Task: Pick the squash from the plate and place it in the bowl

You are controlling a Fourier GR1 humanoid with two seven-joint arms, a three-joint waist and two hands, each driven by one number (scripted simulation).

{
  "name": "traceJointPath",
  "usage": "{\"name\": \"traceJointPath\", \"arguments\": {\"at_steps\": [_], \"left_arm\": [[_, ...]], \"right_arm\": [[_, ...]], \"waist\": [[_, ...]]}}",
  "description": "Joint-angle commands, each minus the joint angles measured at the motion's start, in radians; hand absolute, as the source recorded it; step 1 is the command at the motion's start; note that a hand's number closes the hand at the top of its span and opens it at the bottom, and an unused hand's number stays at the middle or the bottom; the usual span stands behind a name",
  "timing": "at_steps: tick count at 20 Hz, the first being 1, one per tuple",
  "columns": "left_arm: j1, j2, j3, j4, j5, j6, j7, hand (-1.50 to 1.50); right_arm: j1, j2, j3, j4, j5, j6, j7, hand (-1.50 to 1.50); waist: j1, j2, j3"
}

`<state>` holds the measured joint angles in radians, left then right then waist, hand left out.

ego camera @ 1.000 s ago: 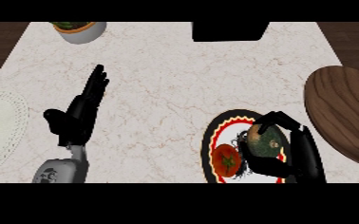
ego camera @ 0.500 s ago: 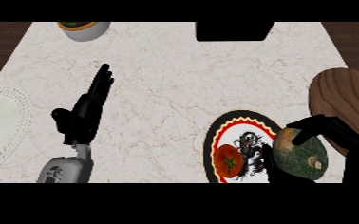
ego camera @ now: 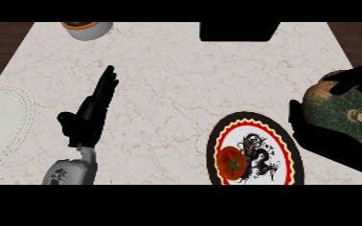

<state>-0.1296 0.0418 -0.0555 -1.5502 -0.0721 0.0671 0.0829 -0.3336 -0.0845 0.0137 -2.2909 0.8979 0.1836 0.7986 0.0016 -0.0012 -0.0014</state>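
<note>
Squash: a dark green, orange-mottled round squash [ego camera: 336, 106] sits at the view's right edge, off the plate and held above the counter, right of the plate's upper rim.
Right hand: the black right hand [ego camera: 322, 139] is curled round the squash, the thumb side below and left of it, fingertips [ego camera: 348, 82] hooked over its top.
Left hand: the black left hand [ego camera: 90, 112] rests at the view's left, fingers straight and pointing up the counter, holding nothing; its grey forearm [ego camera: 67, 172] enters from the lower edge.
Plate: a round plate with a black rim, red and yellow band and a dark dragon figure [ego camera: 253, 149] lies on the white marble counter [ego camera: 184, 76] at lower right.
Tomato: a red tomato [ego camera: 232, 162] lies on the plate's lower left part.
Bowl: cannot be made out behind the squash and hand.
Far edge: a grey pot with an orange rim and green contents [ego camera: 87, 29] stands at the upper left; a black box-shaped object [ego camera: 237, 31] at the upper middle.
Left edge: a pale round mat [ego camera: 10, 119] lies partly in view.
</note>
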Motion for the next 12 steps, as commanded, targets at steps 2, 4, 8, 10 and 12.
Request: {"name": "traceJointPath", "arguments": {"at_steps": [2, 4, 8, 10, 12], "left_arm": [[-0.012, -0.037, -0.040, -0.058, -0.032, 0.039, 0.076, 0.00], [-0.022, 0.012, 0.023, 0.002, 0.001, 0.001, 0.023, 0.00], [-0.017, 0.004, 0.014, -0.017, 0.002, -0.001, 0.014, 0.00], [-0.073, -0.002, 0.028, 0.030, 0.001, 0.011, 0.026, 0.00], [-0.010, 0.004, 0.018, -0.009, -0.002, 0.003, 0.004, 0.00]], "right_arm": [[-0.155, -0.087, -0.187, 0.056, -0.117, 0.093, 0.076, 1.50], [-0.097, -0.152, -0.297, 0.082, -0.200, 0.101, -0.003, 1.50], [-0.104, -0.265, -0.340, 0.226, -0.139, 0.110, -0.072, 1.50], [-0.056, -0.311, -0.321, 0.304, -0.078, 0.109, -0.132, 1.50], [0.033, -0.315, -0.340, 0.346, -0.060, 0.029, -0.255, 1.50]], "waist": [[0.000, 0.000, 0.001], [-0.005, 0.001, 0.002], [-0.002, 0.002, 0.002], [-0.005, 0.006, 0.002], [-0.001, 0.003, 0.002]]}}
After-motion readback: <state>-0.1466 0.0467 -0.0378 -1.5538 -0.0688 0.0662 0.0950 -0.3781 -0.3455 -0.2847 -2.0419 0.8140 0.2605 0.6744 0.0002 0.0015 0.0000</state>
